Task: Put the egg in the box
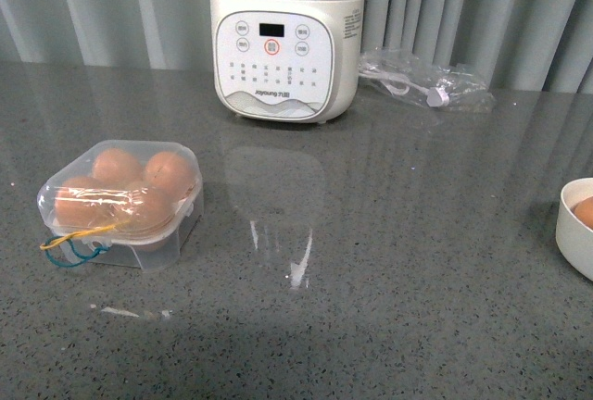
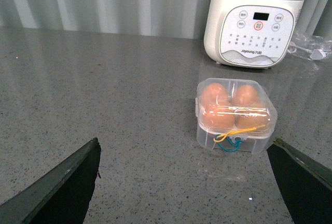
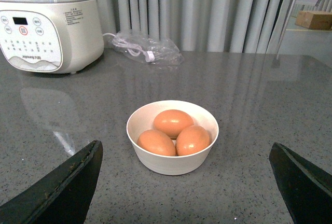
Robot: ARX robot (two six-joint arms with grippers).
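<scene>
The box point(image 1: 120, 201) is a small clear plastic case on the left of the grey counter, lid down, with several brown eggs point(image 1: 148, 173) inside and yellow and blue bands hanging at its front. My left gripper point(image 2: 185, 144) is open and empty, hovering short of the box point(image 2: 236, 112) and apart from it. A white bowl point(image 3: 171, 164) holds three more brown eggs point(image 3: 173, 122). It sits between the spread fingers point(image 3: 62, 187) of my right gripper point(image 3: 185, 145), which is also open and empty. In the front view neither gripper shows.
A cream blender point(image 1: 285, 39) stands at the back centre, with a clear bag holding a white cable point(image 1: 426, 81) to its right. The bowl point(image 1: 576, 229) is cut off by the right edge of the front view. Grey curtains hang behind the counter.
</scene>
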